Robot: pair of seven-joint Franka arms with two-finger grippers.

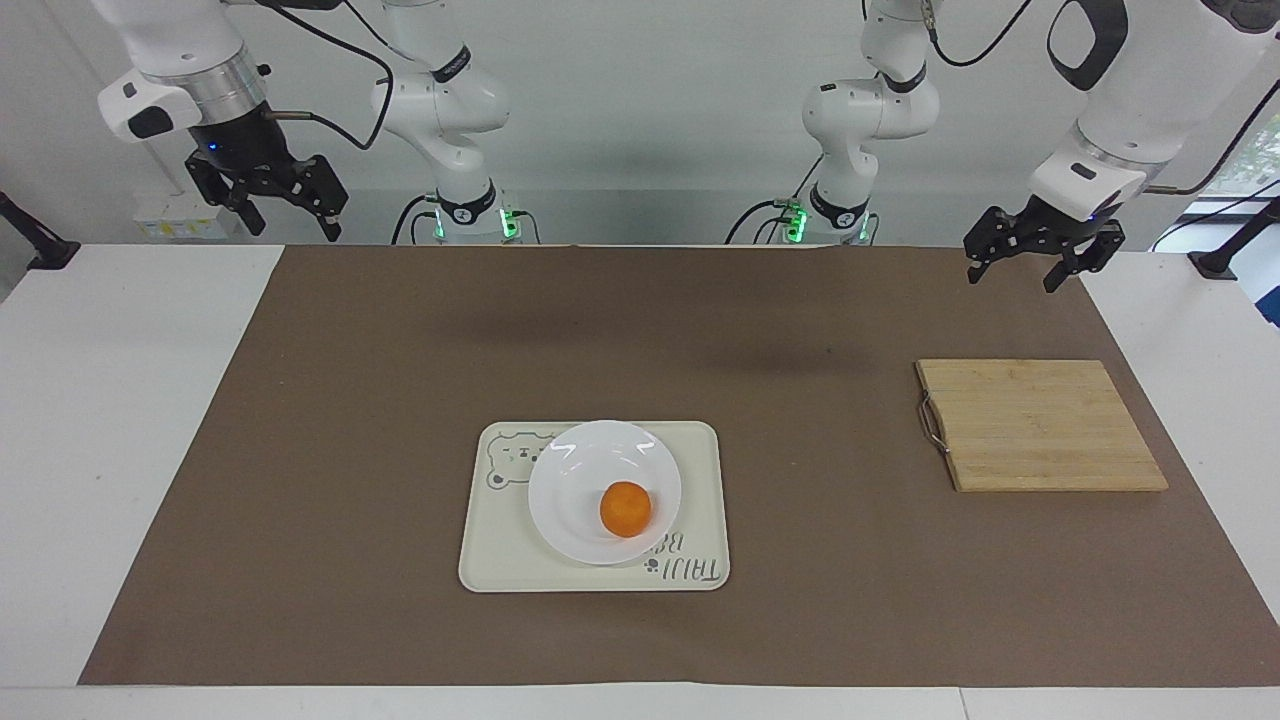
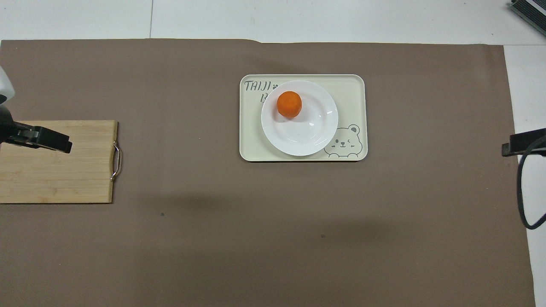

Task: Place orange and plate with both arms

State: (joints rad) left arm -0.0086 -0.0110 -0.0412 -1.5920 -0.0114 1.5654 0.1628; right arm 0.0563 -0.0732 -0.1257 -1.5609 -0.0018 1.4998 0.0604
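The orange (image 1: 626, 509) lies in the white plate (image 1: 580, 480), off its centre on the part farther from the robots. The plate rests on a cream bear tray. In the overhead view the orange (image 2: 289, 104) and the plate (image 2: 307, 136) show the same. My left gripper (image 1: 1012, 280) is open and empty, raised in the air over the left arm's end of the mat, above the cutting board (image 2: 59, 144). My right gripper (image 1: 297, 232) is open and empty, raised high over the right arm's end of the table; only its tip (image 2: 507, 149) shows in the overhead view.
The cream tray (image 1: 700, 470) sits mid-table on a brown mat (image 1: 350, 450). A wooden cutting board (image 1: 1040, 425) with a metal handle lies at the left arm's end. A black cable (image 2: 522, 204) hangs by the right gripper.
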